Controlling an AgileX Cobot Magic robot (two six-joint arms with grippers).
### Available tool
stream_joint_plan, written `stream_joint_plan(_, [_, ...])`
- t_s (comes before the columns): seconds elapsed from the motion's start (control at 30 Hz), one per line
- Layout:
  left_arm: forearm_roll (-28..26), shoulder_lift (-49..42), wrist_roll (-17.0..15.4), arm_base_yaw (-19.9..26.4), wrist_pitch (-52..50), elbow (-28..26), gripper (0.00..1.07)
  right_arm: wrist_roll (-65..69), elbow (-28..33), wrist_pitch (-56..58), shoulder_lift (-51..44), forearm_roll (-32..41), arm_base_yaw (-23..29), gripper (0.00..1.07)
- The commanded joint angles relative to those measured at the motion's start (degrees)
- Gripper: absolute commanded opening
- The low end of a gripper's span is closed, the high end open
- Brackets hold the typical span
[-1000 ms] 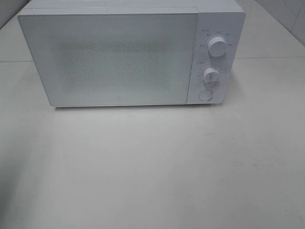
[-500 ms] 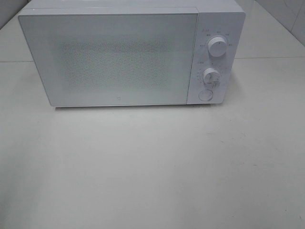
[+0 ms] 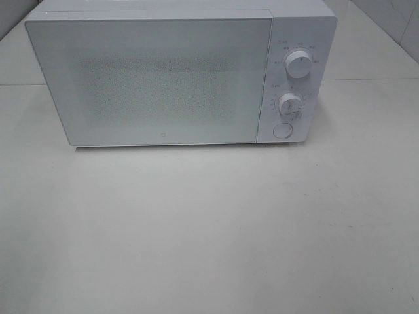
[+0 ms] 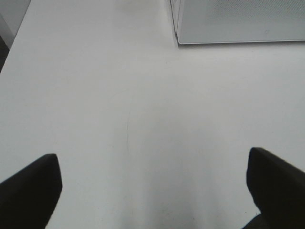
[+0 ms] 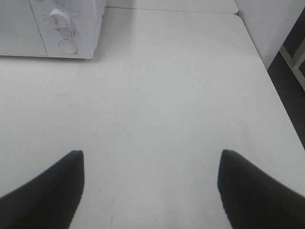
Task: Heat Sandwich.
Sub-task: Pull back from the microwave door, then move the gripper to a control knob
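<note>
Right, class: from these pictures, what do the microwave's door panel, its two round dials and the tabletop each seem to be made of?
White flat microwave door panel: probably glass or glossy plastic; smooth, with a fine dotted mesh showing through.
Upper round white dial and lower round white dial: likely moulded plastic, soft sheen.
Pale off-white tabletop: matt and hard, perhaps laminate; faint scuffs, no grain.

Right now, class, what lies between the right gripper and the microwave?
Only bare table lies between the right gripper and the microwave, as the right wrist view shows.
</note>
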Motion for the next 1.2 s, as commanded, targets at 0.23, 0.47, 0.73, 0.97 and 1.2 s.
stream_joint_plan(0.23, [-0.7,-5.9,-0.3,0.2,-1.3,0.2,1.04,-0.3,-0.1,-0.4,-1.5,0.1,-0.4,0.75])
stream_joint_plan(0.47, [-0.8,-8.3,-0.3,0.2,-1.3,0.2,1.04,-0.3,-0.1,-0.4,-1.5,0.1,-0.4,0.75])
stream_joint_plan(0.73, [-0.7,-8.1,-0.2,0.2,-1.3,0.2,1.04,-0.3,-0.1,-0.4,-1.5,0.1,-0.4,0.75])
stream_joint_plan(0.97, [-0.7,-8.1,-0.2,0.2,-1.3,0.2,1.04,-0.3,-0.1,-0.4,-1.5,0.1,-0.4,0.75])
stream_joint_plan(1.2, [-0.7,-8.1,-0.2,0.2,-1.3,0.2,1.04,-0.3,-0.1,-0.4,-1.5,0.1,-0.4,0.75])
